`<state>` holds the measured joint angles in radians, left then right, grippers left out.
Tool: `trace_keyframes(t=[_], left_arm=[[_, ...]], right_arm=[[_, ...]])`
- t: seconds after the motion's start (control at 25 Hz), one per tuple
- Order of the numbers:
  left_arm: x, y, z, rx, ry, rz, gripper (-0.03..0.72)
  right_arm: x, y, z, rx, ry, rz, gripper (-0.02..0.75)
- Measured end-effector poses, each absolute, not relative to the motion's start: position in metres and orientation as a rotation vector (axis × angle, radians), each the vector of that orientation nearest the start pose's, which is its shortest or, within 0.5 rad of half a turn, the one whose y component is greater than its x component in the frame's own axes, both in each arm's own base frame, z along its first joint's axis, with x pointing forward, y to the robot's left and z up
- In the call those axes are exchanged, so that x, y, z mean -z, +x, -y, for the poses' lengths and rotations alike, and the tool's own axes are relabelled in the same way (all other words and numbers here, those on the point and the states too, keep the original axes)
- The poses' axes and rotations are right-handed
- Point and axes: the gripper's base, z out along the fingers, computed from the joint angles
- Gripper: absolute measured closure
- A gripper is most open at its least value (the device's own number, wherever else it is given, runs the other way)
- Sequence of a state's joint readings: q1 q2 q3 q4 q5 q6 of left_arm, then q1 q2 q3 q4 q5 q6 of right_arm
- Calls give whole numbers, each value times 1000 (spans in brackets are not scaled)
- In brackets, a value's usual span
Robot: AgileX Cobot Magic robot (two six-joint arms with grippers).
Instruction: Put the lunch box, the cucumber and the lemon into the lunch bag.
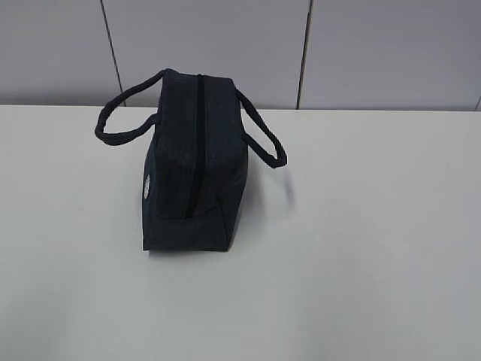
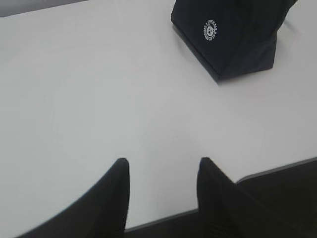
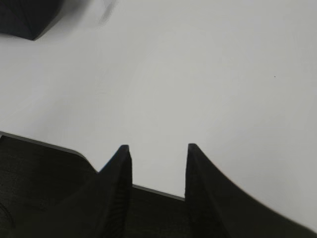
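- Exterior view: the dark navy lunch bag (image 1: 192, 169) stands alone on the white table (image 1: 361, 248), a little left of centre and towards the back edge, its narrow end facing the camera. The top zipper (image 1: 197, 143) runs from the far end towards the camera and looks closed along its length. One loop handle (image 1: 120, 120) hangs out to the left, the other handle (image 1: 263, 139) to the right. A small white round logo (image 1: 147, 186) shows on the bag's left face. A grey panelled wall (image 1: 225, 45) rises behind the table. Neither arm appears here.
- Left wrist view: the left gripper (image 2: 163, 166) hangs over the table's near edge, its two dark fingers (image 2: 116, 198) spread apart with only bare tabletop between them. The lunch bag (image 2: 233, 39) sits well apart at upper right, logo (image 2: 211, 29) facing this camera.
- Right wrist view: the right gripper (image 3: 158, 151) likewise hovers at the table's edge, fingers (image 3: 203, 188) parted and pinching nothing. A dark corner of the lunch bag (image 3: 27, 17) shows at upper left, far from the fingertips.
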<state>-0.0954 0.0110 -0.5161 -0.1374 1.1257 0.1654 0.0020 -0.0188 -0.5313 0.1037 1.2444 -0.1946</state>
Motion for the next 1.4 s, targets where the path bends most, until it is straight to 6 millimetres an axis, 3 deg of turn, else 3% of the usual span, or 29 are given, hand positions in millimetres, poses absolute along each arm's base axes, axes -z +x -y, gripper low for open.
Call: trace_keyframes(t=[0.76, 1.4], left_arm=[[-277, -9, 9, 109, 282, -2074, 436], [-277, -9, 9, 109, 282, -2074, 440]], right_arm=[[-268, -12, -8, -1, -222, -2116, 461], [-268, -12, -8, 0, -221, -2112, 462]])
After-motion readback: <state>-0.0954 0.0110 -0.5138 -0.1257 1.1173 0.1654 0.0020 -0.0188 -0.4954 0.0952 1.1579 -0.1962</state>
